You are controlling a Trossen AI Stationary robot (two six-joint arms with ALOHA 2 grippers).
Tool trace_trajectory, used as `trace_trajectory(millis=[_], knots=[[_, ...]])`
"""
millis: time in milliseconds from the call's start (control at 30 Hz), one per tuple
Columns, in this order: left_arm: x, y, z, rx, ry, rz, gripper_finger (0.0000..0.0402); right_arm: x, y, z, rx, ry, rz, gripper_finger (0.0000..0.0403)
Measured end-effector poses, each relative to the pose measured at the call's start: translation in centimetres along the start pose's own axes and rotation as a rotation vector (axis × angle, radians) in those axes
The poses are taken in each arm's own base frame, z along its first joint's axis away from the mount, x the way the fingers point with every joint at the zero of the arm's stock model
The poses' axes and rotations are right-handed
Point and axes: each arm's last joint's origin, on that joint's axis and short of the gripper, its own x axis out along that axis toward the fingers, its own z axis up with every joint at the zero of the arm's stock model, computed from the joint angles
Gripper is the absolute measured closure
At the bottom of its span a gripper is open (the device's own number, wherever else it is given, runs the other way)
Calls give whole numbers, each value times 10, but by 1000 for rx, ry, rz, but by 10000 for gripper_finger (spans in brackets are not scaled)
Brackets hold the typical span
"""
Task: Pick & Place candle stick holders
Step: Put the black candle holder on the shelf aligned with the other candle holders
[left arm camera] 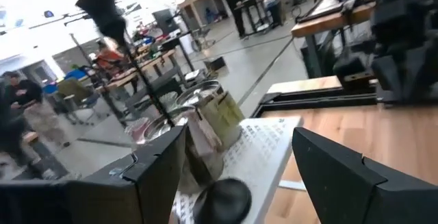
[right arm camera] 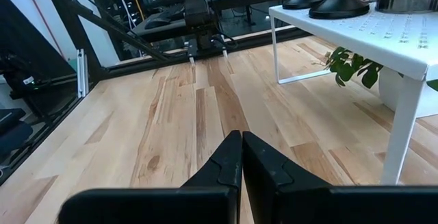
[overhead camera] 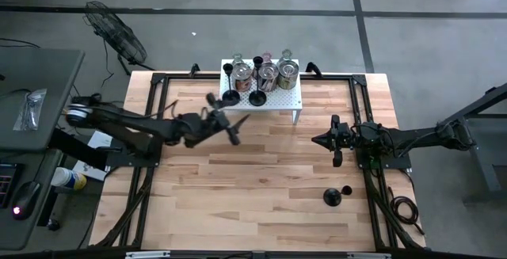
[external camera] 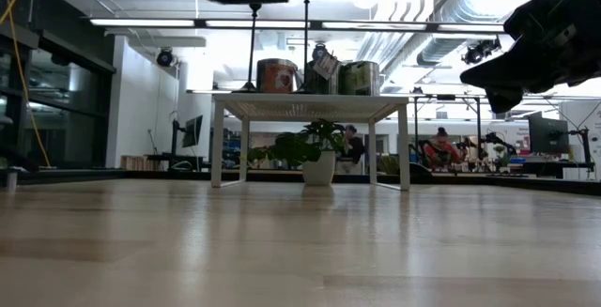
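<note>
Two black candle stick holders point(overhead camera: 230, 94) point(overhead camera: 257, 97) with round bases and thin stems stand on the near edge of a white perforated rack point(overhead camera: 295, 99). Behind them on the rack are several squat silvery and glass holders point(overhead camera: 268, 75). A third black holder point(overhead camera: 337, 196) is on the bare table at the near right. My left gripper point(overhead camera: 230, 122) hovers open just in front of the rack's left end, holding nothing; its wrist view looks between the fingers point(left arm camera: 157, 176) at the rack point(left arm camera: 263, 142). My right gripper point(overhead camera: 321, 140) waits shut at the right.
The rack stands on thin legs point(right arm camera: 404, 128) at the table's far middle, with a small green plant point(external camera: 315, 147) showing beneath it. Black frame rails point(overhead camera: 154, 116) run along both table sides. Bare wood point(overhead camera: 253, 196) fills the middle and near part.
</note>
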Motion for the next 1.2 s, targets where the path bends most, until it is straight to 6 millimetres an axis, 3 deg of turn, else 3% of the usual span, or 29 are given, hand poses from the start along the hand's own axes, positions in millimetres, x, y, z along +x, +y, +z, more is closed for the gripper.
trace_trajectory(millis=[233, 400, 600, 833, 1200], knots=[[-42, 34, -37, -131, -54, -143, 137, 0, 0, 0, 0, 3, -1, 398], [-59, 52, -68, -230, -71, -255, 137, 0, 0, 0, 0, 3, -1, 398], [-78, 67, -92, -292, -124, -342, 137, 0, 0, 0, 0, 2, 0, 398], [-103, 74, -116, -345, -152, -276, 137, 0, 0, 0, 0, 3, -1, 398], [-117, 73, -134, -371, -181, -325, 137, 0, 0, 0, 0, 2, 0, 398]])
